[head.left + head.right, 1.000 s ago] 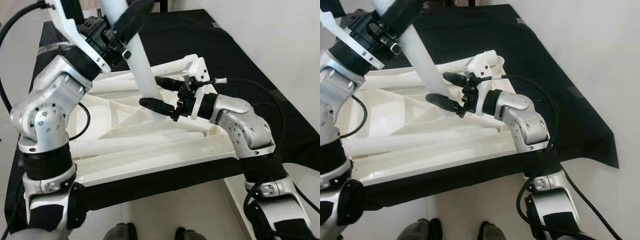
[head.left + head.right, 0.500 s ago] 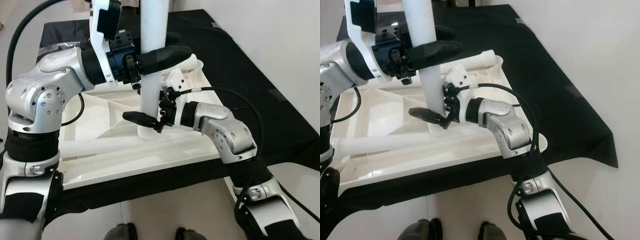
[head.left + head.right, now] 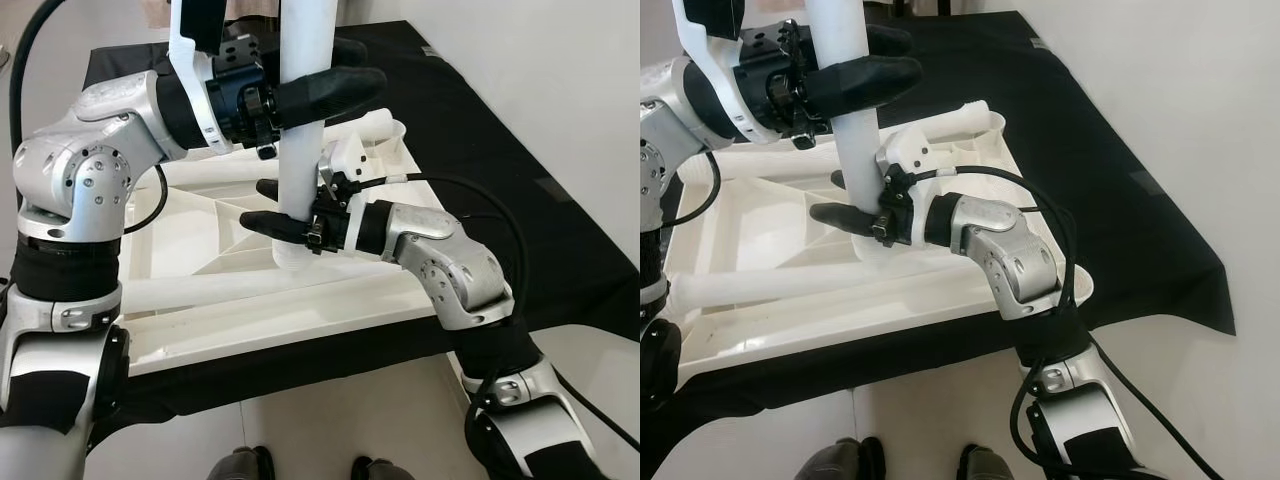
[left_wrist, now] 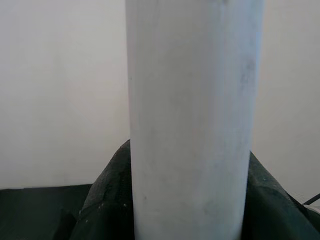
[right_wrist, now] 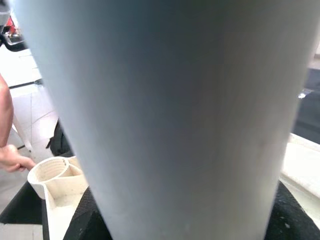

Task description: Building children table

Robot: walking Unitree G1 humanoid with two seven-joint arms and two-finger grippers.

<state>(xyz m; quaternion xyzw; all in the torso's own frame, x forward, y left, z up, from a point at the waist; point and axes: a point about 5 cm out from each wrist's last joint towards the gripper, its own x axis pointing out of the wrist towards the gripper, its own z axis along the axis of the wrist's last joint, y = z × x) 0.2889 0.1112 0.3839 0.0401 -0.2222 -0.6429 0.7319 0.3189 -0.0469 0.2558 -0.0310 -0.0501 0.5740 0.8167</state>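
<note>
At frame centre, a smooth white cylindrical table leg [image 3: 300,130] is held upright above the ribbed white tabletop [image 3: 330,300]; left pincer [image 3: 335,85] clamps it high, right pincer [image 3: 270,208] closes around its base.

Black-draped table [image 3: 1110,150] before me, pale room around.
A plain white wall [image 3: 560,70] stands behind it; light tiled floor [image 3: 1200,400] lies below.

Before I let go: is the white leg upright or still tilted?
Upright. The white leg is vertical above the upturned tabletop, held by the left gripper high and the right gripper low.
</note>
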